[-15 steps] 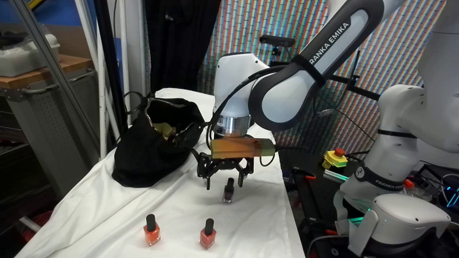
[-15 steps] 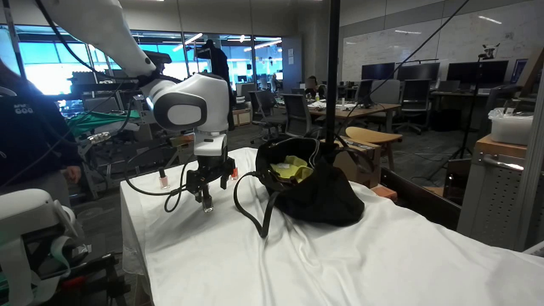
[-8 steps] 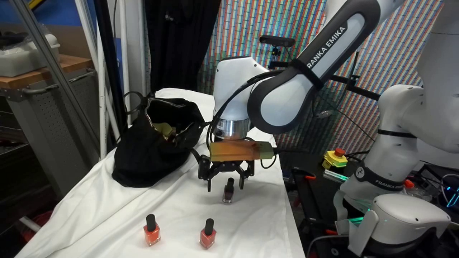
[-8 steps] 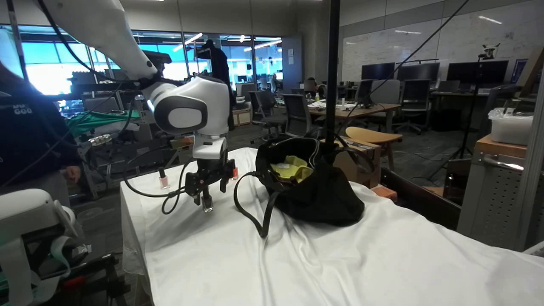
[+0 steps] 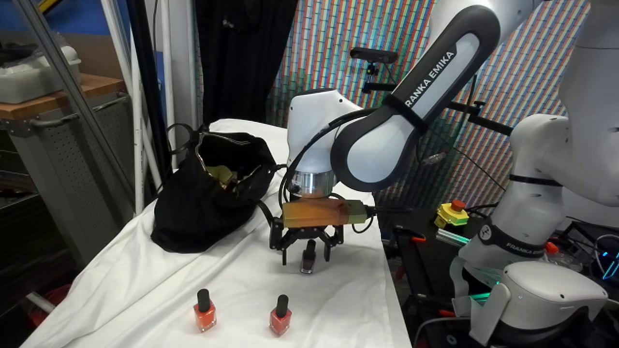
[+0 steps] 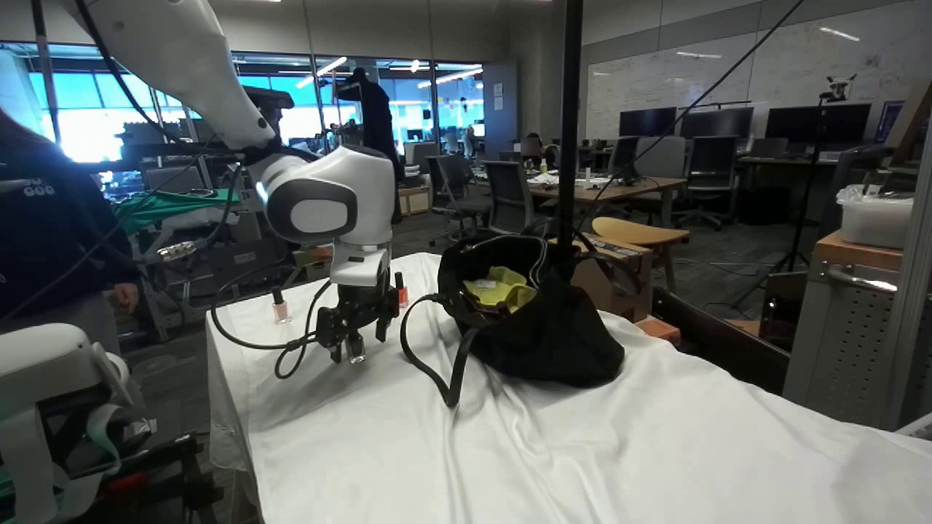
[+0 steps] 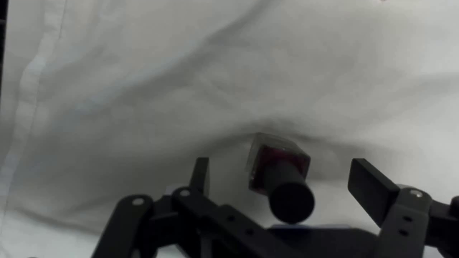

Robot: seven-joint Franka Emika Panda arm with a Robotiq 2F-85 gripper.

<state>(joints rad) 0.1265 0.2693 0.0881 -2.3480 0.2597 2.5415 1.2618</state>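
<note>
Gripper (image 7: 281,163), spread and empty, flanks dark nail-polish bottle (image 7: 281,175) at wrist-view nine and three o'clock; we judge this alignment, closing needed next.

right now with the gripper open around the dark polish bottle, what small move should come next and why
I'd probably lower the open gripper slightly: in the wrist view the dark bottle stands between its fingers with a gap on each side, and in an exterior view the fingertips appear to end above the bottle's base.
</note>
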